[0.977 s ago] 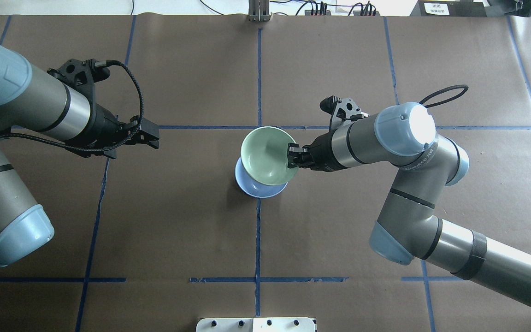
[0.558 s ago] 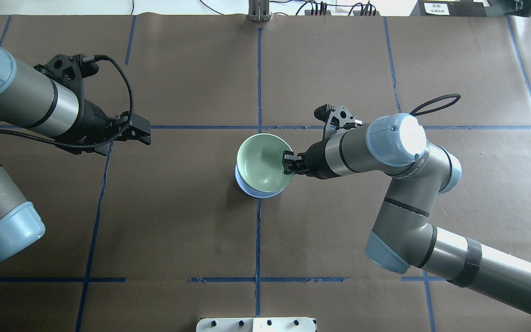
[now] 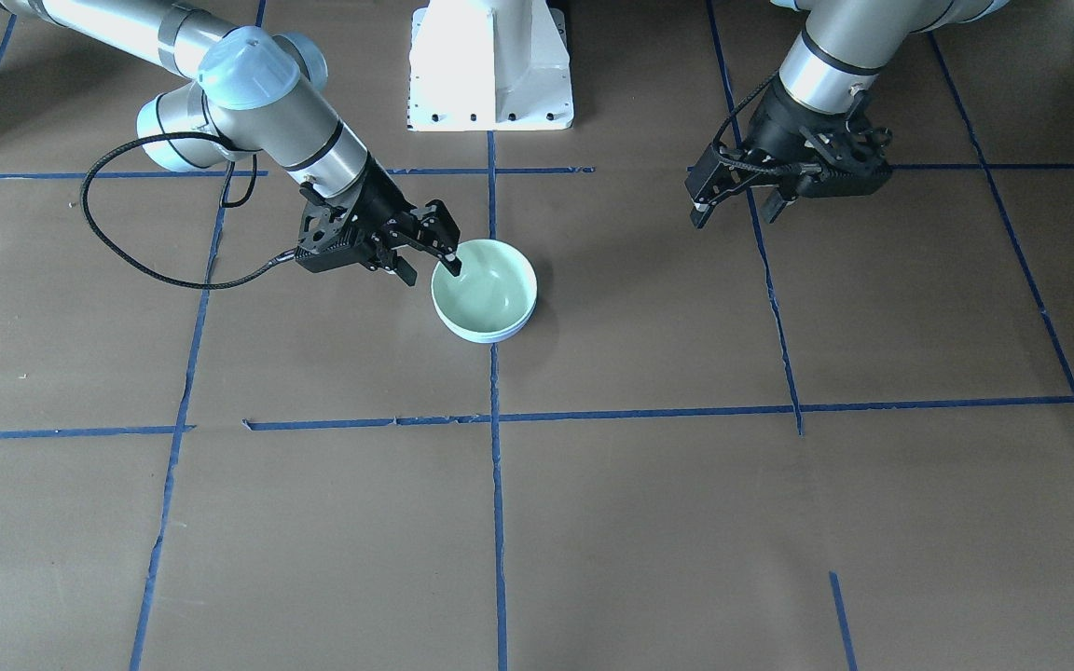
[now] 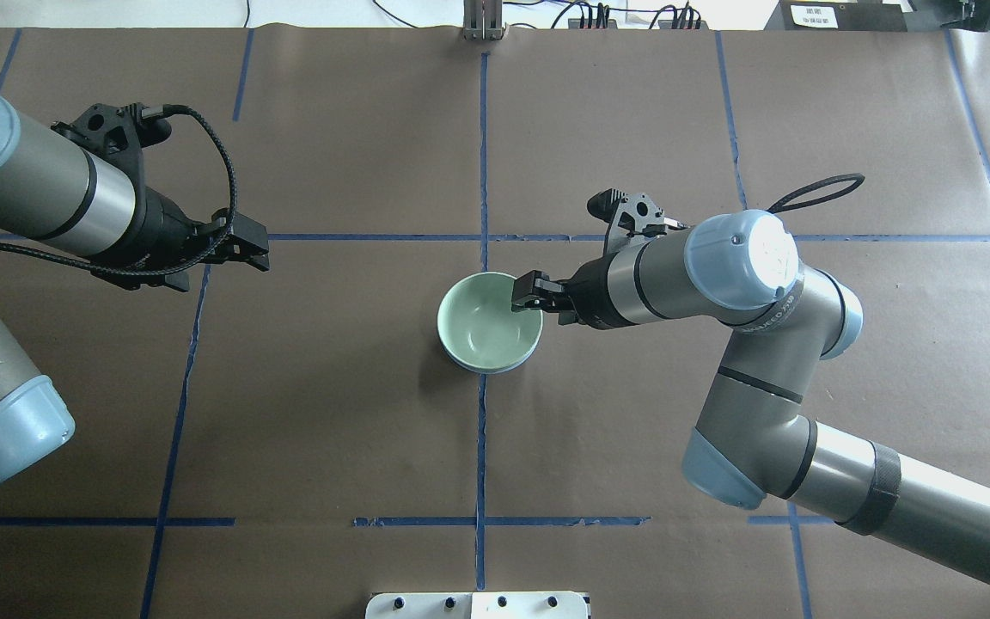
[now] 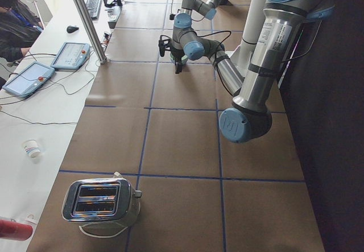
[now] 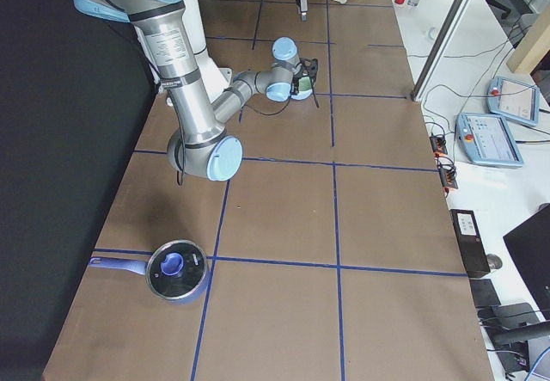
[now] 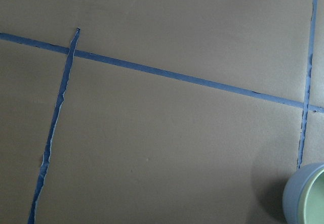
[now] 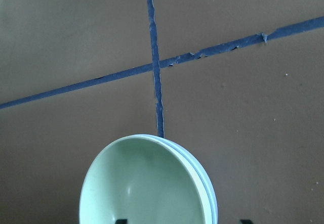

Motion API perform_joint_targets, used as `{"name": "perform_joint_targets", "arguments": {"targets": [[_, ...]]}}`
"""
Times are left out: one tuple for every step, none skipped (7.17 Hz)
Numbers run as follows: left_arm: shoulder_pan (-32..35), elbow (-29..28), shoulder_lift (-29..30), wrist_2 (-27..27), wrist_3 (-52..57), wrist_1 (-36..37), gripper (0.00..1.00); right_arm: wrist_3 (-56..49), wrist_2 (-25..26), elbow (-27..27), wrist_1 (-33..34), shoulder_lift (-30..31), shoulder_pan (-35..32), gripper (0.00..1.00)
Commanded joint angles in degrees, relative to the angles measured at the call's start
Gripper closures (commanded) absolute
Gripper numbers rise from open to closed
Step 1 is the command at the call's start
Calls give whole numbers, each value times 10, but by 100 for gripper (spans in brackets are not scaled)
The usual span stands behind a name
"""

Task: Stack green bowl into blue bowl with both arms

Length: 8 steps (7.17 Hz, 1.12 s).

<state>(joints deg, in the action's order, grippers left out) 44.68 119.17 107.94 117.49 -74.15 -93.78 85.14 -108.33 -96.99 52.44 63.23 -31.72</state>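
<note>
Around the brown-paper table (image 4: pixel 332 430) with its blue tape grid (image 4: pixel 480 447) there's a chrome toaster (image 5: pixel 101 201) at one end, a lidded blue-handled saucepan (image 6: pixel 176 271) at the other, plus a paper cup (image 5: pixel 32 148) and a tablet (image 5: pixel 71 55) on the white side bench.

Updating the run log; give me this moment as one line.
green bowl: nested in blue bowl | right claw: open, straddling green bowl's rim | left claw: open, empty, away from bowls

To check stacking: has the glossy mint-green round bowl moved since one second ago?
Yes. The glossy mint-green round bowl moved toward the view's bottom, off the horizontal blue tape line, into the pale blue round bowl.
</note>
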Motion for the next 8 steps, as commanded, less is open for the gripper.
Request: {"name": "perform_joint_targets", "arguments": {"targets": [[8, -2, -8, 0, 1, 1, 0, -2, -11, -3, 16, 5, -26, 0], [18, -2, -20, 1, 4, 2, 0, -14, -40, -19, 77, 8, -62, 0], [30, 0, -38, 0, 60, 3, 0, -66, -58, -42, 138, 14, -85, 0], [51, 0, -61, 1, 128, 3, 0, -148, -58, -63, 219, 15, -101, 0], [83, -3, -99, 1, 195, 3, 0, -233, -58, -75, 307, 14, -119, 0], [129, -8, -131, 2, 286, 4, 0, -321, -59, -86, 373, 19, -148, 0], [174, -30, -156, 5, 369, 5, 0, -413, -60, -90, 407, 36, -180, 0], [226, -66, -167, 36, 446, 5, 0, -489, -85, -89, 412, 68, -225, 0]]}}
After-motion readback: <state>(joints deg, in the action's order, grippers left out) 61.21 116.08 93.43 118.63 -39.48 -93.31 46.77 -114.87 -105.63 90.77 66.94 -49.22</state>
